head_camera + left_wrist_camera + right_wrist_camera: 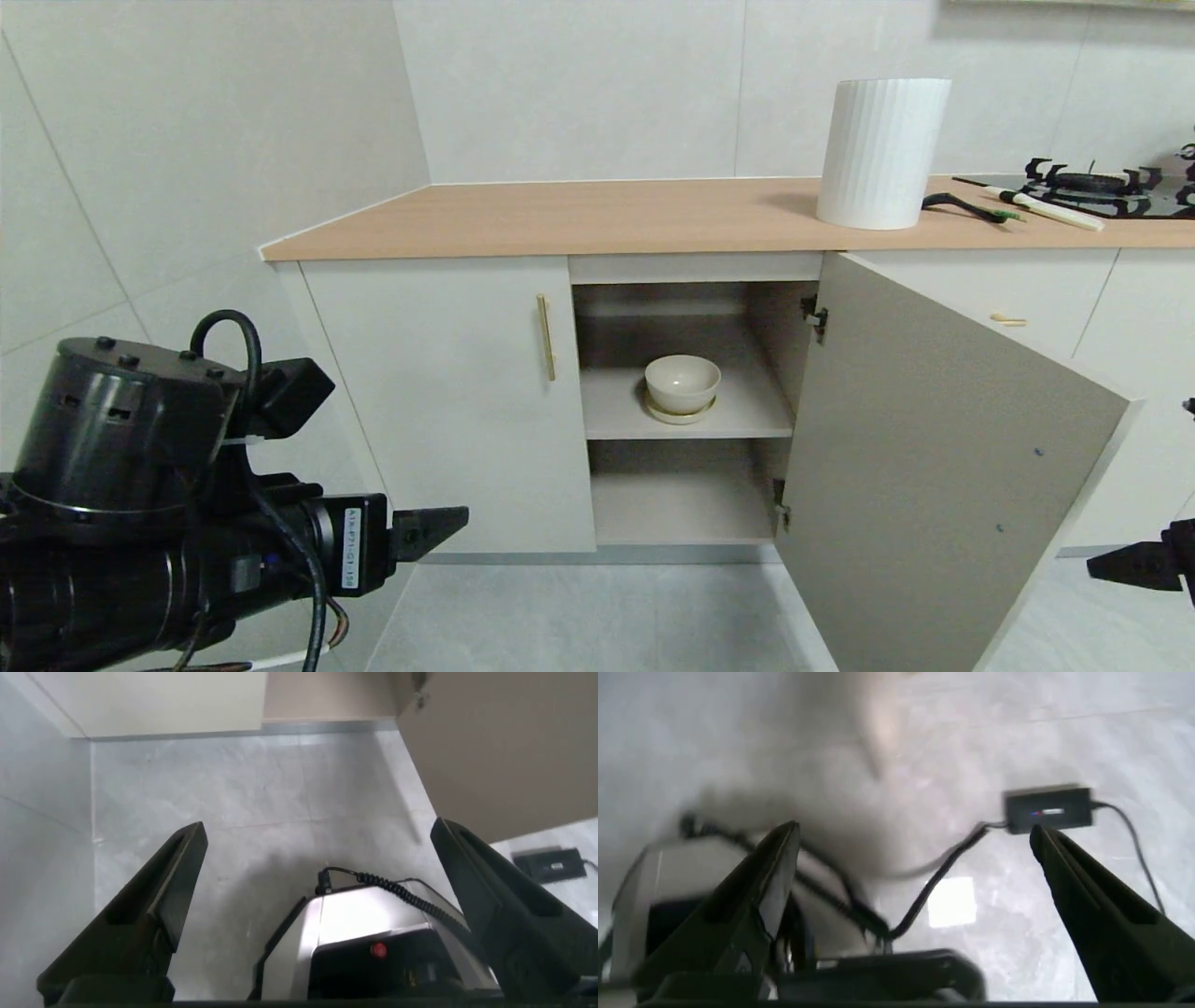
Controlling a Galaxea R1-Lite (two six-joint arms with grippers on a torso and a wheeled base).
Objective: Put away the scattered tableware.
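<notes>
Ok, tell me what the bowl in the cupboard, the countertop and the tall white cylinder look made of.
The bowl looks like glazed ceramic: cream, smooth, soft sheen. The countertop is wood or wood-look laminate: light brown, faint grain, matte; cannot tell which. The tall white cylinder is matte and vertically ribbed: plastic or ceramic, left open.
</notes>
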